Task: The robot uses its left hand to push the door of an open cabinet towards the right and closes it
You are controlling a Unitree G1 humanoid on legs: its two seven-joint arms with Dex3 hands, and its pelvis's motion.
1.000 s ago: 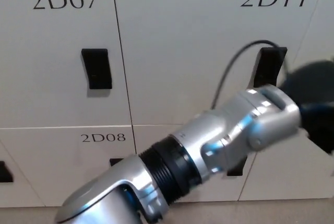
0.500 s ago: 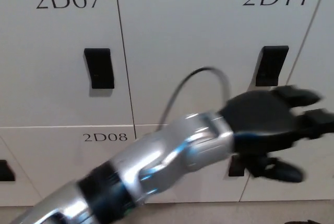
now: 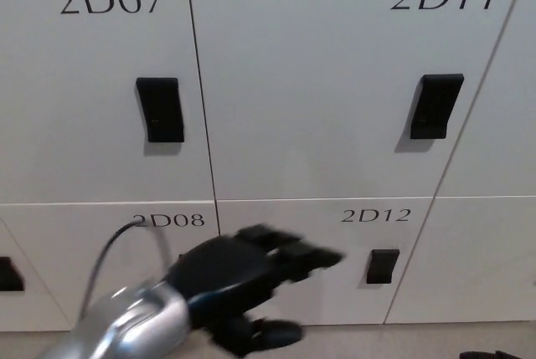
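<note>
A wall of white cabinet doors fills the head view, all lying flush. The door marked 2D11 [image 3: 335, 83] has a black handle [image 3: 435, 106] at its right side. Below it sits door 2D12 [image 3: 335, 267] with a small black handle [image 3: 383, 266]. My left hand [image 3: 243, 279], black and blurred by motion, is low in the picture in front of the seam between 2D08 and 2D12, fingers spread apart and holding nothing. Its silver forearm [image 3: 126, 330] comes in from the bottom left. The tip of my right hand just shows at the bottom edge, on the right.
Door 2D07 [image 3: 92, 83] with its black handle [image 3: 159, 110] is at the upper left, and door 2D08 [image 3: 84, 250] lies below it. Another door edge shows at the far right. A strip of floor [image 3: 402, 342] runs along the bottom.
My left arm has swung back from the right side of door 2D11 down to the lower left. The hand now sits low by 2D08 and 2D12, away from the doors' handles.
</note>
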